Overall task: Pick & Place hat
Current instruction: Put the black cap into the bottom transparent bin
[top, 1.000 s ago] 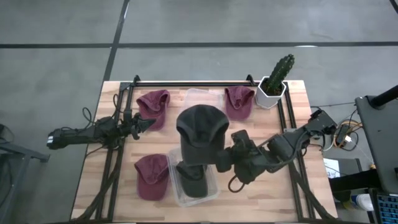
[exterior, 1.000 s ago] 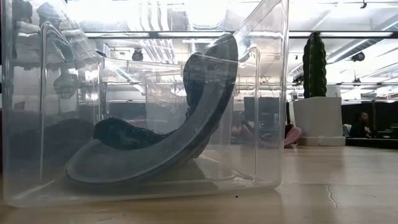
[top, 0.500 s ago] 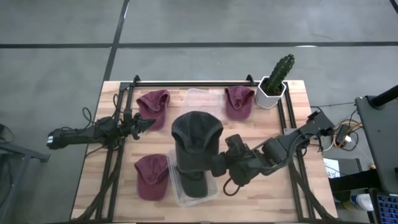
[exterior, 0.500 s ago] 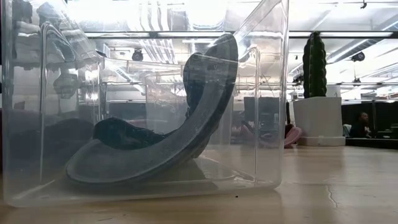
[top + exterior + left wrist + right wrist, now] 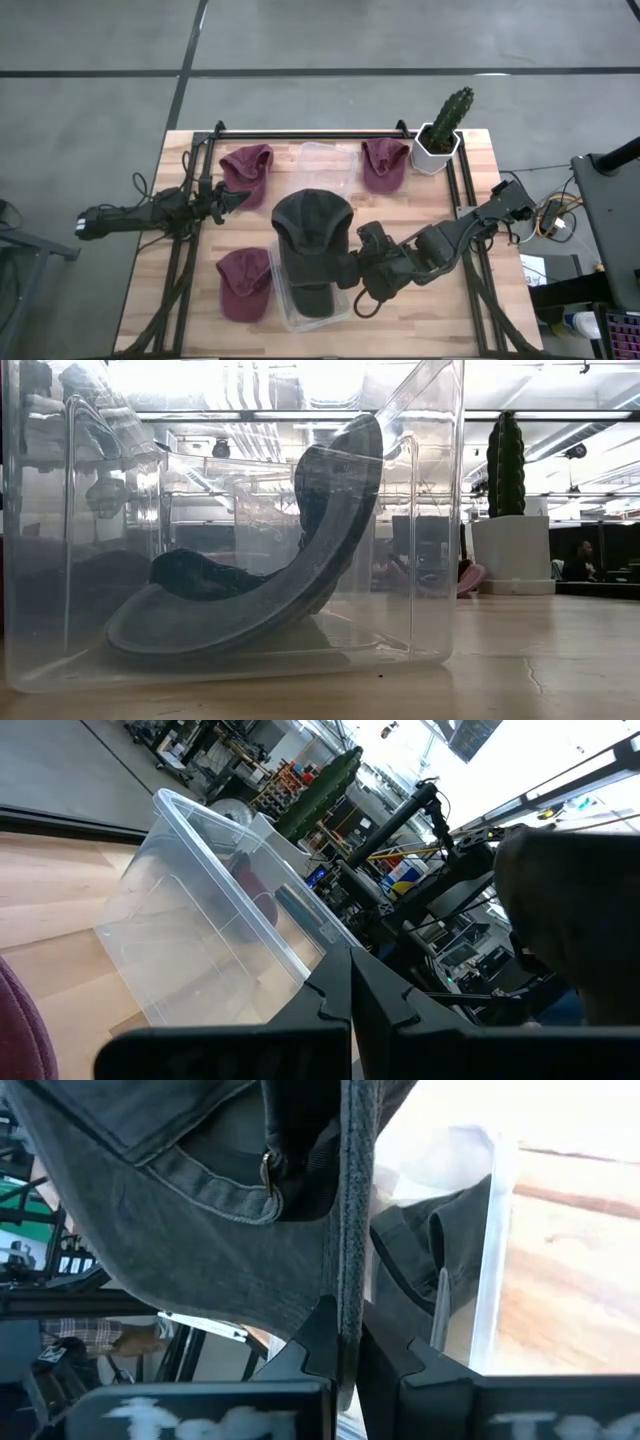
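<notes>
A dark grey hat (image 5: 312,222) hangs in my right gripper (image 5: 346,272) over the near clear bin (image 5: 283,312). That bin holds a second dark hat (image 5: 250,595), whose brim rests on the bin floor while its crown leans up against a wall. In the right wrist view the held hat (image 5: 190,1210) fills the frame above the bin (image 5: 485,1250). My left gripper (image 5: 236,197) is shut and waits at the table's left, beside a maroon hat (image 5: 247,170). My right gripper pinches an edge of the dark grey hat (image 5: 350,1280) between its two fingers, seen edge-on, not far from the strap buckle (image 5: 266,1165). The fingers reach in slanting down from the table's right side. The hat is lifted clear and sits above the near bin.
A second clear bin (image 5: 328,160) stands at the far middle, also in the left wrist view (image 5: 215,935). Maroon hats lie at the far right (image 5: 383,162) and near left (image 5: 243,284). A potted cactus (image 5: 443,128) occupies the far right corner. Black rails (image 5: 300,133) frame the table.
My right gripper has carried the dark grey hat toward the table's near edge and a little left, ending over the near bin, and has stayed shut on it. The hat inside the bin has not moved.
</notes>
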Action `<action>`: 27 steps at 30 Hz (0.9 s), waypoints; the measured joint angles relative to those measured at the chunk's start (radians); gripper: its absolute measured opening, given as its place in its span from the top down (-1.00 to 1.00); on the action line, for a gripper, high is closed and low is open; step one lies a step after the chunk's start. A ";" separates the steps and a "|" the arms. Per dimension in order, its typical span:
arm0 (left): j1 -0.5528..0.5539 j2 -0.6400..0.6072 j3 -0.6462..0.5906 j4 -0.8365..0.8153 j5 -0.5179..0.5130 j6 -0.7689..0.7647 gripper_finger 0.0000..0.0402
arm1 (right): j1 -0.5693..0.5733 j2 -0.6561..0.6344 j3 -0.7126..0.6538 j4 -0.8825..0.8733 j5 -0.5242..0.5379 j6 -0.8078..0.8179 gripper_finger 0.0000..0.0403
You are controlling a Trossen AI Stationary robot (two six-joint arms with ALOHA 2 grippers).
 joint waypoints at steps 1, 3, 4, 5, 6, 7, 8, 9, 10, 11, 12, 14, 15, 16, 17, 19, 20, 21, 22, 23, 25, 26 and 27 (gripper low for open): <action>0.000 0.000 0.000 0.000 0.000 0.000 1.00 | 0.000 0.000 -0.004 0.000 -0.002 0.004 0.94; 0.000 0.000 0.000 0.000 0.000 0.000 1.00 | 0.000 0.000 -0.016 0.000 -0.013 0.019 0.94; 0.000 0.000 0.000 0.000 0.000 0.000 1.00 | 0.000 0.000 -0.021 0.000 -0.029 0.029 0.94; 0.000 0.000 0.000 0.000 0.000 0.000 1.00 | -0.001 0.000 -0.027 0.001 -0.049 0.031 0.94; 0.000 0.000 0.000 0.000 0.000 0.000 1.00 | -0.001 0.000 -0.033 0.003 -0.067 0.033 0.94; 0.000 0.000 0.000 0.000 0.000 0.000 1.00 | -0.002 0.000 -0.038 0.008 -0.082 0.034 0.94; 0.000 0.000 0.000 0.000 0.000 0.000 1.00 | -0.002 0.000 -0.045 0.018 -0.097 0.036 0.94; 0.000 0.000 0.000 0.000 0.000 0.000 1.00 | -0.001 0.000 -0.052 0.025 -0.108 0.041 0.94; 0.000 0.000 0.000 0.000 0.000 0.000 1.00 | -0.002 0.000 -0.062 0.030 -0.119 0.048 0.94; 0.000 0.000 0.000 0.000 0.000 0.000 1.00 | -0.003 0.000 -0.072 0.034 -0.127 0.057 0.94; 0.000 0.000 0.000 -0.001 0.000 0.000 1.00 | -0.002 0.000 -0.082 0.042 -0.134 0.064 0.94; 0.000 0.000 0.000 -0.005 0.000 0.000 1.00 | -0.004 0.001 -0.094 0.060 -0.137 0.068 0.94; 0.000 0.000 0.000 -0.007 0.000 0.000 1.00 | -0.005 0.001 -0.100 0.073 -0.136 0.068 0.94; 0.000 0.000 0.000 -0.008 0.000 0.000 1.00 | -0.009 0.001 -0.105 0.087 -0.136 0.065 0.94; 0.000 0.000 0.000 -0.008 0.000 0.000 1.00 | -0.011 0.001 -0.109 0.101 -0.136 0.061 0.94; 0.000 0.000 0.000 -0.007 0.000 0.000 1.00 | -0.016 0.001 -0.114 0.111 -0.137 0.050 0.94; 0.000 0.000 0.000 -0.008 0.000 0.000 1.00 | -0.017 0.001 -0.116 0.119 -0.138 0.042 0.94; 0.000 0.000 0.000 -0.007 0.000 0.000 1.00 | -0.019 0.001 -0.116 0.127 -0.147 0.036 0.94; 0.000 0.000 0.000 -0.007 0.000 0.000 1.00 | -0.021 0.001 -0.116 0.131 -0.156 0.034 0.94; 0.000 0.000 0.000 -0.007 0.000 0.000 1.00 | -0.022 0.006 -0.116 0.132 -0.164 0.034 0.94; 0.000 0.000 0.000 -0.007 0.000 0.000 1.00 | -0.024 0.017 -0.116 0.142 -0.203 0.032 0.94; 0.000 0.000 0.000 -0.007 0.000 0.000 1.00 | -0.026 0.027 -0.116 0.145 -0.235 0.032 0.94; 0.000 0.000 0.000 -0.007 0.000 0.000 1.00 | -0.029 0.039 -0.116 0.146 -0.268 0.032 0.94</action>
